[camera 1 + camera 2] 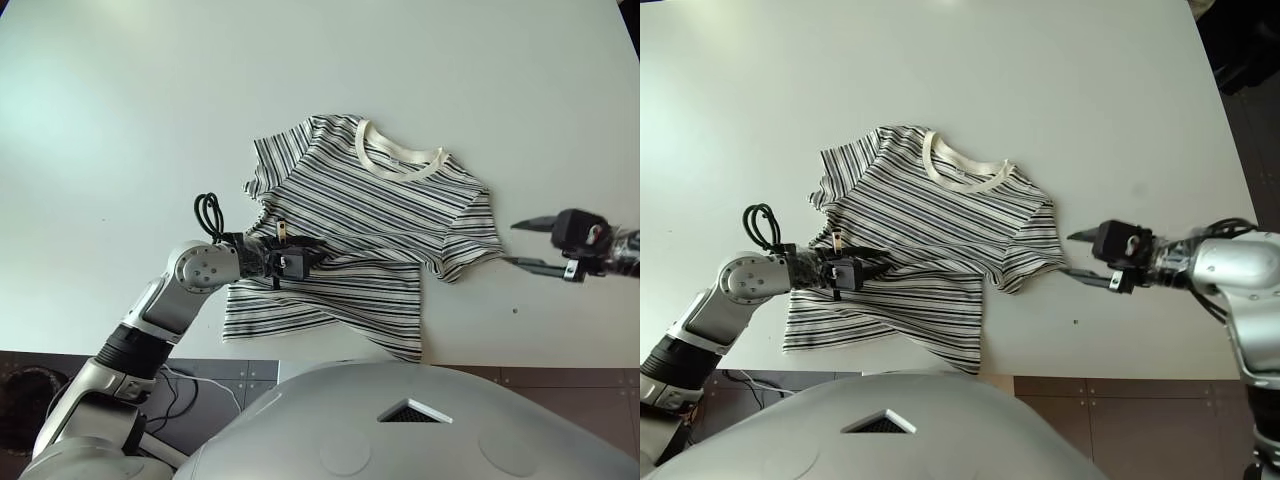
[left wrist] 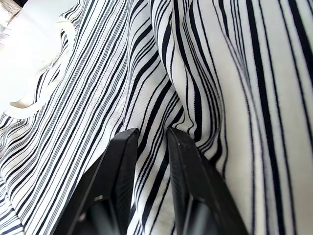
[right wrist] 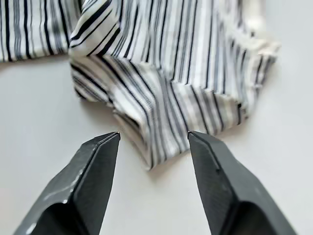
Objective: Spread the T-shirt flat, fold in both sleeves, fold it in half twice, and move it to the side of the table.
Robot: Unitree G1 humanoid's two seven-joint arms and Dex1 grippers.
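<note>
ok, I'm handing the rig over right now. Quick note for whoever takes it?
Left gripper: shut on a fold of the T-shirt, low on its left side.
Right gripper: open, over the bare table, fingers pointing at the right sleeve, not touching it.
T-shirt: mid-table, collar away from the robot, lower half wrinkled, right sleeve bunched.
Done: nothing completed; shirt not yet flat.
Left: flatten, fold in both sleeves, fold in half twice, move to the table's side.
</note>
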